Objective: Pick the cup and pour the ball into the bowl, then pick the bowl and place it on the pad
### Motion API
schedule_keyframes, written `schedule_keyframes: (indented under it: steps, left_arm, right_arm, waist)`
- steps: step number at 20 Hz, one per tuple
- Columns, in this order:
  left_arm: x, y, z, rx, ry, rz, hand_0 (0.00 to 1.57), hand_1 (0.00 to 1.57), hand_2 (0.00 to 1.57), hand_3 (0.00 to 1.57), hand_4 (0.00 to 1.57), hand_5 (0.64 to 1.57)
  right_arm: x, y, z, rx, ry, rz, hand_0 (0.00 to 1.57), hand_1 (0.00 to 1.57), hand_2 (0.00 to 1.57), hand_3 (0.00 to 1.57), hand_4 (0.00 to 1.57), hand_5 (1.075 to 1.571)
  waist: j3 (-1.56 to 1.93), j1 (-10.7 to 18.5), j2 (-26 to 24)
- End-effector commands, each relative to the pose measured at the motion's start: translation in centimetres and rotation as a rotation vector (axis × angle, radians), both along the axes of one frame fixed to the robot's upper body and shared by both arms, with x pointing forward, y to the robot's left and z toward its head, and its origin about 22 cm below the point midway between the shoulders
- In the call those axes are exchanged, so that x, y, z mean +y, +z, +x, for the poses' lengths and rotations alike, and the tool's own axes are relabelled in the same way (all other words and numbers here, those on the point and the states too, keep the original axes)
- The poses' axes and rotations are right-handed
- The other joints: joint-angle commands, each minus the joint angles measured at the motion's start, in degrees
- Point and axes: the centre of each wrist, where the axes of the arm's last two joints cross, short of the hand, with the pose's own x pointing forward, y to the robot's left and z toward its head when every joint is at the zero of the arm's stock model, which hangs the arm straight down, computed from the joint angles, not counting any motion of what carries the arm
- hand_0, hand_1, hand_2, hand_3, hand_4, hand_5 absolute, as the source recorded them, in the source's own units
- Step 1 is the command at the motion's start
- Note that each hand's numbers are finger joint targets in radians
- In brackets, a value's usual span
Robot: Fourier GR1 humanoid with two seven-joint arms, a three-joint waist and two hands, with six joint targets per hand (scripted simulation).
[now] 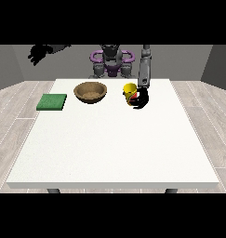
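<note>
A yellow cup [129,90] stands upright on the white table [114,148] right of centre at the back. No ball shows from here; the cup's inside is hidden. The hand at the view's right [141,99] is low beside the cup on its right, fingers curled toward it and touching or nearly touching its side. A brown wooden bowl [90,91] sits to the cup's left, upright. A flat green pad [52,102] lies near the table's left edge. The hand at the view's left [38,53] is raised high off the table's left side, fingers spread.
The robot's torso [111,62] stands behind the table's far edge. The table's front half holds nothing I can see. Wooden floor surrounds the table.
</note>
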Motion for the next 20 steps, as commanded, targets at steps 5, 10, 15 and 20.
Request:
schedule_keyframes:
  steps: [5, 10, 15, 20]
  left_arm:
    - [-5.8, 1.9, 1.8, 0.094, -0.007, 0.323, 1.29, 1.29, 1.57, 1.57, 1.41, 1.467]
    - [-5.1, 2.0, 2.6, 0.107, 0.058, 0.752, 1.36, 1.36, 1.57, 1.57, 1.45, 1.533]
    - [-13.6, 1.8, 2.3, 0.179, -0.021, 0.883, 1.37, 1.37, 1.57, 1.57, 1.45, 1.531]
    - [-14.7, 4.4, 4.4, 0.240, 0.011, 1.081, 1.36, 1.36, 1.57, 1.57, 1.44, 1.545]
  right_arm:
    - [-3.1, -3.1, 0.5, 0.164, -0.059, 0.016, 0.00, 0.00, 0.00, 0.31, 0.63, 1.563]
    - [-1.8, -4.3, 0.9, 0.210, -0.019, 0.021, 0.00, 0.00, 0.00, 0.17, 0.64, 1.562]
    - [-5.9, -7.3, -0.2, 0.316, -0.096, 0.058, 0.00, 0.00, 0.00, 0.10, 0.68, 1.559]
    - [-5.9, -8.8, -1.0, 0.361, -0.069, 0.056, 0.00, 0.00, 0.00, 0.00, 0.68, 1.559]
  waist:
    - [-0.07, 2.8, -10.0]
    - [0.21, 1.0, -12.0]
    - [0.00, 5.7, -17.1]
    - [-0.14, 4.4, -19.0]
